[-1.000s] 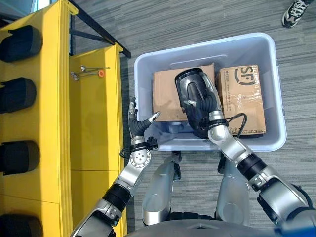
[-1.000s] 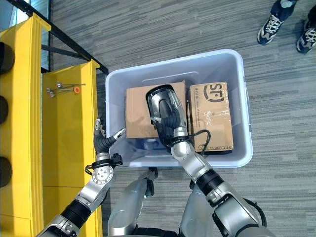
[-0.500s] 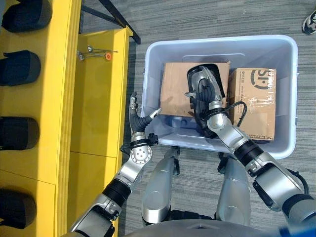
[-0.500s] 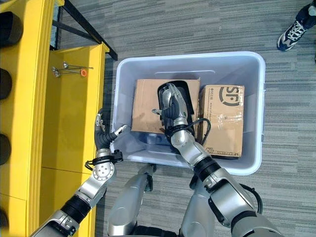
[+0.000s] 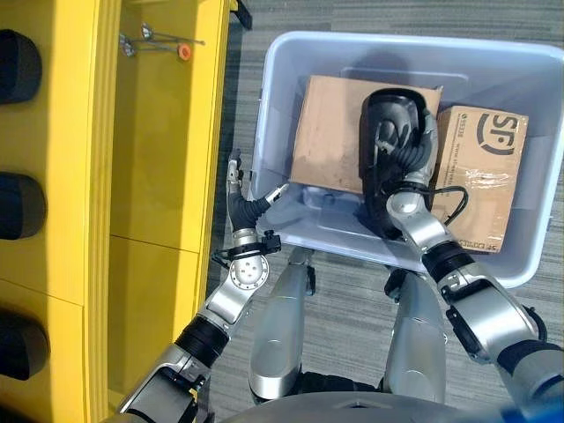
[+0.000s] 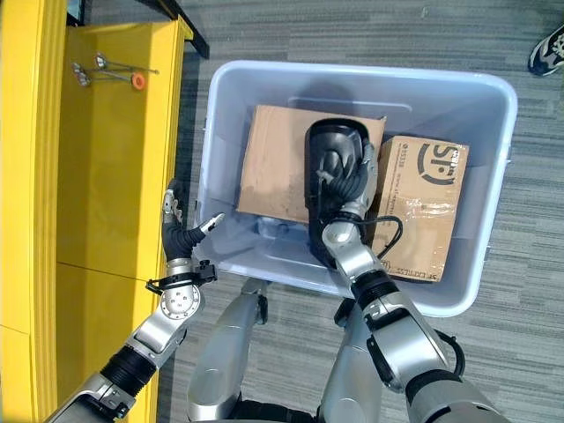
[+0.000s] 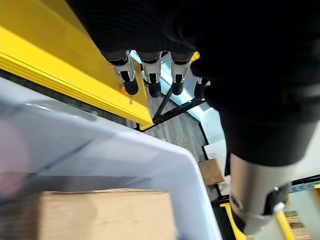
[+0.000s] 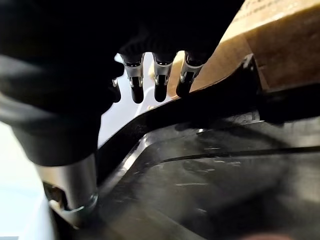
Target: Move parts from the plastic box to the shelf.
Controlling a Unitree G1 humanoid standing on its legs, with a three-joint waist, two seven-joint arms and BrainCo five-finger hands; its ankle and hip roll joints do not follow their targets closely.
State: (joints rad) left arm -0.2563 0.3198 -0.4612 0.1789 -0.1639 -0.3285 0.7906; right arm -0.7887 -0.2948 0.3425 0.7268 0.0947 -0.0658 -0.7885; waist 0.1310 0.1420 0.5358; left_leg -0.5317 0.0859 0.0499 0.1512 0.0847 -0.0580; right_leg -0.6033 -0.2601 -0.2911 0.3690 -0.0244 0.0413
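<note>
A pale blue plastic box (image 5: 266, 115) stands on the floor in front of me. Inside it a glossy black curved part (image 5: 388, 110) lies over the left of two cardboard boxes. My right hand (image 5: 407, 157) rests on that part with its fingers (image 8: 159, 80) and thumb open. Outside the box's near left corner my left hand (image 5: 240, 204) hangs open, fingers (image 7: 150, 75) straight, holding nothing. The yellow shelf (image 5: 159, 176) runs along my left, with several black parts (image 5: 19, 207) in its outer bays.
Two cardboard boxes (image 5: 330, 132) (image 5: 483, 176) take up most of the plastic box. Small metal pieces with an orange cap (image 5: 163, 42) lie on the far yellow shelf board. A person's shoe (image 6: 548, 48) stands beyond the box at the right.
The camera has shifted, so the box now sits higher and further right. My right hand is still on the black part; my left hand stays by the box's corner.
</note>
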